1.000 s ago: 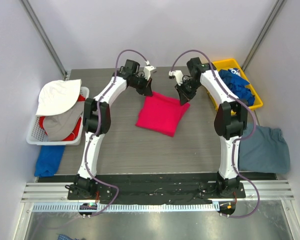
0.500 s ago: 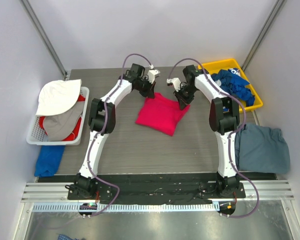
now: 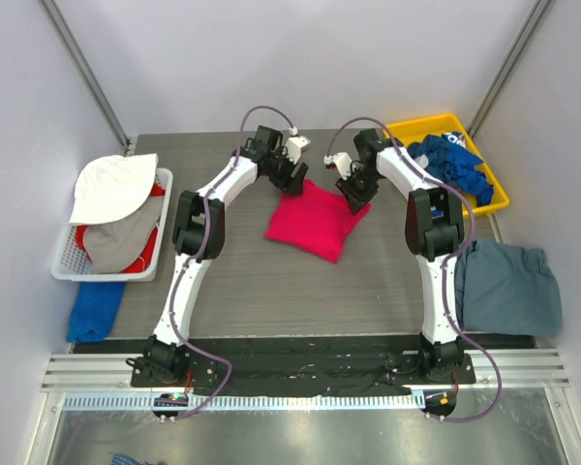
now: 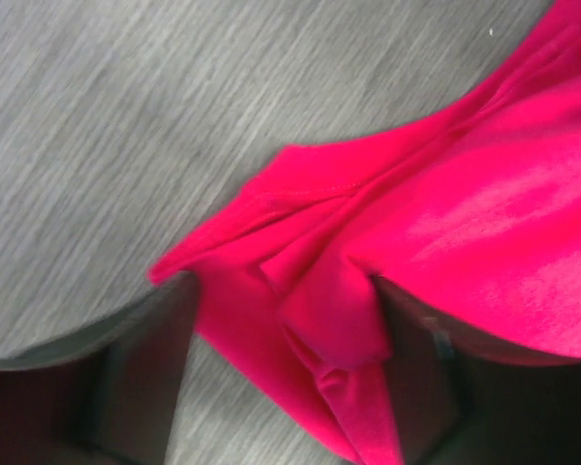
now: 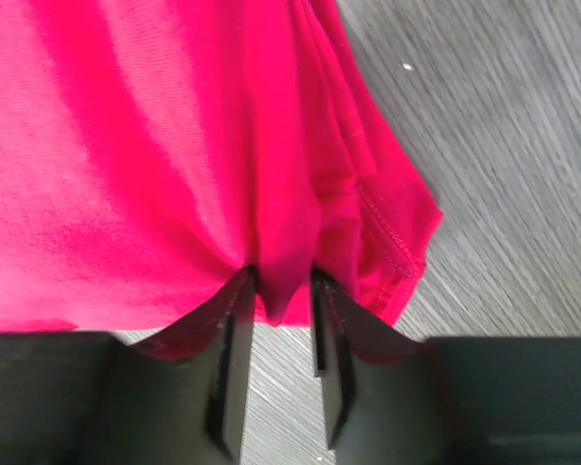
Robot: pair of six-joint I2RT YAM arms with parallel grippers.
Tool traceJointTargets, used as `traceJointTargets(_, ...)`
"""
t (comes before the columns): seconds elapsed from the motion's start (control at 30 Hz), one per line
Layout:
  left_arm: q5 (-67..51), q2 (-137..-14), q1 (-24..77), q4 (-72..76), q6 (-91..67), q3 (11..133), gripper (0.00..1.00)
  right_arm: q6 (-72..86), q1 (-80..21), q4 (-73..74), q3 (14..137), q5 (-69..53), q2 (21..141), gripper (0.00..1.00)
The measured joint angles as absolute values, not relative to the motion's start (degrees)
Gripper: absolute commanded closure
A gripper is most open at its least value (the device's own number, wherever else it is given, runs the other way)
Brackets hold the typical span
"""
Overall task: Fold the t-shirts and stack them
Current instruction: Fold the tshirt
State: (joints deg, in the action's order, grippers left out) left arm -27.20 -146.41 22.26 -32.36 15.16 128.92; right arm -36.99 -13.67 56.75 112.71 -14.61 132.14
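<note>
A folded pink-red t-shirt (image 3: 315, 221) is lying on the grey tabletop (image 3: 252, 281), with one pincer at each of its far corners. The left pincer (image 4: 286, 295) is standing wide, with a loose corner of the shirt lying between its fingers. The right pincer (image 5: 281, 281) is standing narrow, with a bunched fold of the shirt sitting between its fingers; whether it is squeezing that fold cannot be told. Well to the right of the right pincer, blue t-shirts (image 3: 453, 163) are lying heaped in a yellow bin (image 3: 421, 124). A grey-blue t-shirt (image 3: 508, 286) is lying at the tabletop's right edge, on the near side of that pincer.
</note>
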Motion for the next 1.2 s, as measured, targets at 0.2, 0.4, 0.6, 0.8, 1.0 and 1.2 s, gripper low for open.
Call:
traceJointTargets(0.2,-23.2,-143.5,22.5,-30.4,15.0,124.9,0.03,-36.2,-13.6,55.6,111.7,-12.6,130.7,0.58)
traceJointTargets(0.4,-18.5,-137.9,22.2,-29.7,15.1,119.7,0.0,-35.4,-13.5,55.2,111.4,-11.4,127.3,0.54)
traceJointTargets(0.6,-15.6,-130.7,22.2,-29.4,15.3,116.2,0.0,-34.5,-13.4,54.8,111.0,-10.7,123.6,0.47)
traceJointTargets(0.8,-15.5,-122.3,22.9,-29.6,15.9,110.2,0.0,-32.2,-13.3,53.7,104.8,-11.1,117.2,0.46)
traceJointTargets(1.0,-15.8,-119.4,27.1,-30.9,19.2,105.9,0.0,-23.4,-12.1,49.8,92.7,-16.1,110.7,0.44)
traceJointTargets(1.2,-15.7,-120.9,31.5,-32.2,22.6,104.5,0.0,-12.9,-10.2,43.1,82.9,-23.7,110.1,0.44)
